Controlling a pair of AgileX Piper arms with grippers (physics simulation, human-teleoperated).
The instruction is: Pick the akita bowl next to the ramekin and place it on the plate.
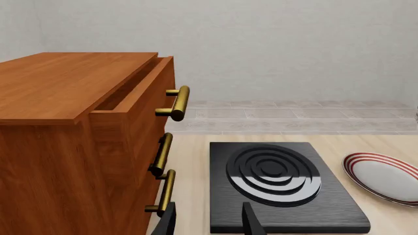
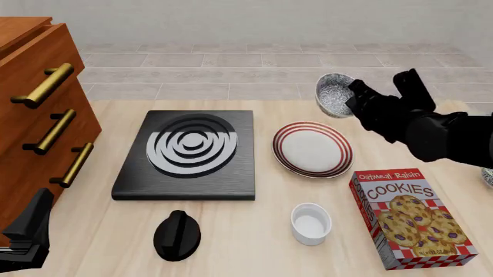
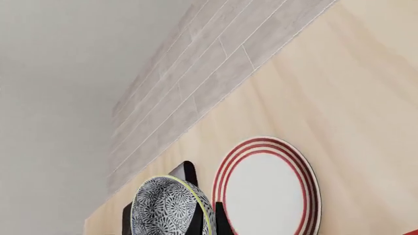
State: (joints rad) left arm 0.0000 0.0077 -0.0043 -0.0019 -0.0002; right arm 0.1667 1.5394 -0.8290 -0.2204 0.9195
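The right pincer is clamped on the rim of the akita bowl, which it holds tilted on its side in the air, above the far part of the bench and just beyond the plate. In the right wrist view the bowl's patterned wall sits directly against one finger, with the red-striped plate lying flat on the bench beside it; the fingertips themselves are in view at the bottom of the frame. The left pincer has its fingers apart and holds nothing; in the front view only part of the left arm appears at the lower left corner, close to the wooden drawer cabinet. The left wrist view shows that the cabinet's top drawer stands slightly pulled out, a detail the front view does not resolve, and it also shows the black stove burner ahead of the open fingers. The front view alone shows the ramekin standing upright on the near part of the bench, just beside the cookies box, and a black knob near the burner's front edge.
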